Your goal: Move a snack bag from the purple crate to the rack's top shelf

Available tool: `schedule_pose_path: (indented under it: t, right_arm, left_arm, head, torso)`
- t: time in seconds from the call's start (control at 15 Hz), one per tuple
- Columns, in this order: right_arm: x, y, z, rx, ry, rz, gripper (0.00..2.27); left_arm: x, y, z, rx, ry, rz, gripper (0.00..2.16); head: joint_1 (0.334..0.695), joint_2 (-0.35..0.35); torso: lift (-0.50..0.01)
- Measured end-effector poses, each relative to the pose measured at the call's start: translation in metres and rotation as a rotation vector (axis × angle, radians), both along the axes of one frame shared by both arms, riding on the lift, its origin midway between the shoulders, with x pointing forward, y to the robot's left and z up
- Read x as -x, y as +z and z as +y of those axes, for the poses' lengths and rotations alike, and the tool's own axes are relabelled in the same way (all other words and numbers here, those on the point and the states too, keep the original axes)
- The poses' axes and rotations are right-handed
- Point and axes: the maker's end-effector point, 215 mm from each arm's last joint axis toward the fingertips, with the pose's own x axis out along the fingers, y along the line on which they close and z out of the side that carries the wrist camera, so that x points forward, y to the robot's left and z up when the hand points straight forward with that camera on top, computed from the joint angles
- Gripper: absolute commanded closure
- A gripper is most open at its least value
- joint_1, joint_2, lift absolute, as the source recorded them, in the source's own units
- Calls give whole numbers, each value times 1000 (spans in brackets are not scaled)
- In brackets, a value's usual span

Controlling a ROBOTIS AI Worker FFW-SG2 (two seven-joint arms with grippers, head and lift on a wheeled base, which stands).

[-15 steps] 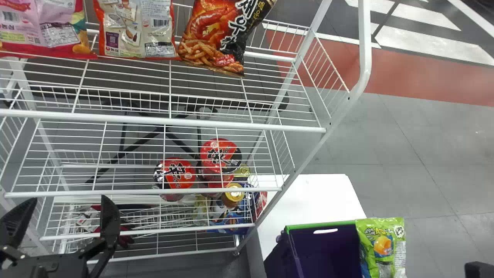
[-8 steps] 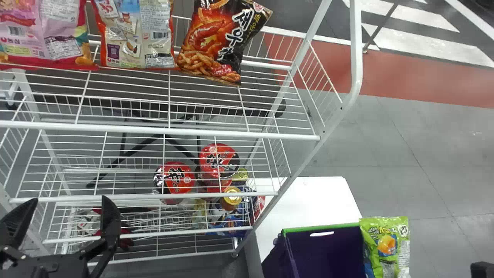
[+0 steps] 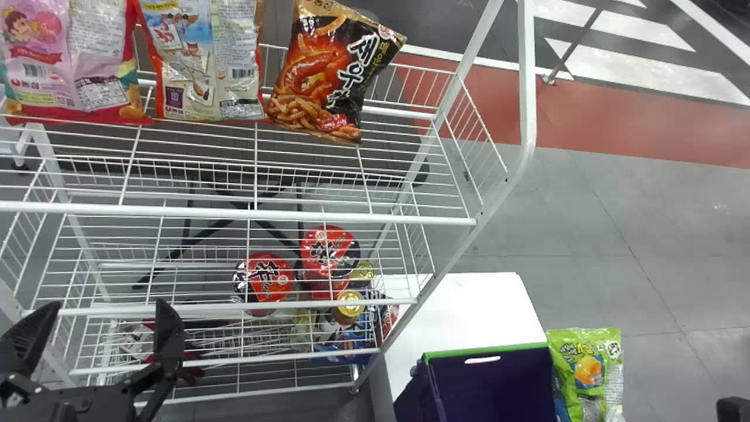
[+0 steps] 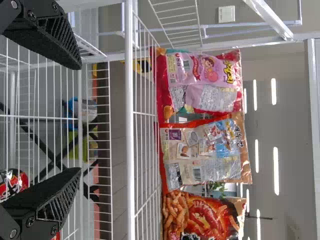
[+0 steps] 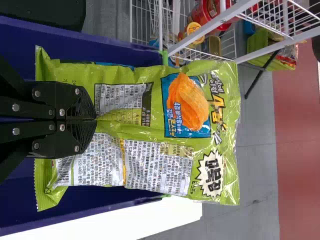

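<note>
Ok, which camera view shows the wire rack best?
The head view: it takes in several shelf levels of the wire rack together. The left wrist view crops closer around its top shelf; the right wrist view gives a corner beyond the green snack bag.

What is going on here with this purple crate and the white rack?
The robot's right claw grips a green chip bag at the purple crate. The left claw is open in front of the rack's lower shelves, with nothing between its fingers. Three snack bags stand on the rack's top shelf, and the green one is not placed there yet.
</note>
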Motion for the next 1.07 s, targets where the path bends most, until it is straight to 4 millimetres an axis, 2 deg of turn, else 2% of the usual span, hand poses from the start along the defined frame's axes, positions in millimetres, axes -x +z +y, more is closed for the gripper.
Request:
schedule_pose_path:
  t: [1.07]
  right_arm:
    - [-1,5,-3,8,-1,-6,2246]
  left_arm:
    - [0,2,0,1,4,-2,87]
  head:
    - [695,-350]
  torso:
    - [-20]
